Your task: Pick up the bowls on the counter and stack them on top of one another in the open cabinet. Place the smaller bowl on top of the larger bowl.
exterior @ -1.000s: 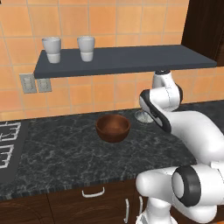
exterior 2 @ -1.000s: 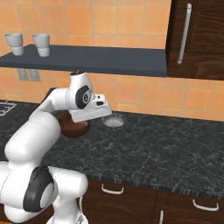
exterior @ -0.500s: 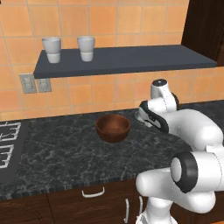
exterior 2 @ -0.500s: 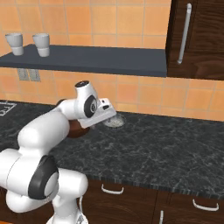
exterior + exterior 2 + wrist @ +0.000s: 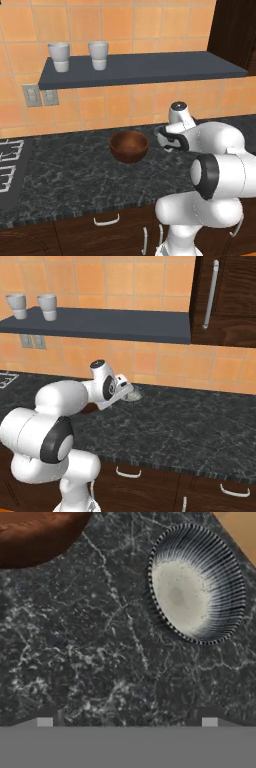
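Nothing is stacked yet, judging from how things lie. The desk carries both bowls, and the open cabinet, the long slate board on the tiled wall, holds just two white cups toward its left end. Both lifts and both placements are left to do.

The board has plenty of bare surface from its middle to its right end, well apart from the cups. On the right it runs up to the dark wood cabinet, so that corner is the tight one. Its front edge overhangs the back of the desk, and anything lifted from near the wall probably has to come forward first to get past that edge.

The larger bowl sits upright mid-desk with open stone on every side. It should go up first, since the other must end on top of it.

The smaller bowl lies at about 1 o'clock in the hand view, close to the wall tiles, with the brown bowl's rim at 11 o'clock and bare stone between the two. In the right base view it peeks out just beyond the gripper.

The gripper hangs low over the desk, holding nothing, its jaws spread wide, their tips standing at 5 and 7 o'clock in the hand view.
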Robot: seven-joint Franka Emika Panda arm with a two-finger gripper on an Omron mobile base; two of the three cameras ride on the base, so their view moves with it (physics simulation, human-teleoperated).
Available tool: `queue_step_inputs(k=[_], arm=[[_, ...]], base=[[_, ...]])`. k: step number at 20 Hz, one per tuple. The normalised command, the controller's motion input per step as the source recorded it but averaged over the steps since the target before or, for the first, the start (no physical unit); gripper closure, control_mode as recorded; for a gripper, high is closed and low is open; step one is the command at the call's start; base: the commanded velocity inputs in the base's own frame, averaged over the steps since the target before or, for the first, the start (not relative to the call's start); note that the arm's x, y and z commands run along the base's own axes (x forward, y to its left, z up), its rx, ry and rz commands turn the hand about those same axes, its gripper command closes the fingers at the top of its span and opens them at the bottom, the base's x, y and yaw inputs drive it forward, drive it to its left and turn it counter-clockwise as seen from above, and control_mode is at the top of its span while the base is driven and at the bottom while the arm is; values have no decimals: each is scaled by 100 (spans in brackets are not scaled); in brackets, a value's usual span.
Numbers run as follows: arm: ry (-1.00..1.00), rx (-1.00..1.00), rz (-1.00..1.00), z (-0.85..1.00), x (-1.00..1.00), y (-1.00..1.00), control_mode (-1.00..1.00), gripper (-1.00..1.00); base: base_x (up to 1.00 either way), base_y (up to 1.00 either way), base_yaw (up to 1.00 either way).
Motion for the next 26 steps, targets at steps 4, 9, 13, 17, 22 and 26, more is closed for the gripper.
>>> queue_step_inputs(k=[4,9,13,17,22,26], arm=[[0,-2,12,-25,34,0,-100,-100],[0,0,11,-17,39,0,-100,-100],[0,0,11,-19,32,0,-100,-100],[0,0,12,-29,32,0,-100,-100],[0,-2,11,-25,27,-1,-100,-100],[0,-1,8,-21,14,0,-100,100]], base=[[0,0,0],[0,0,0],[0,0,0],[0,0,0],[0,0,0],[0,0,0]])
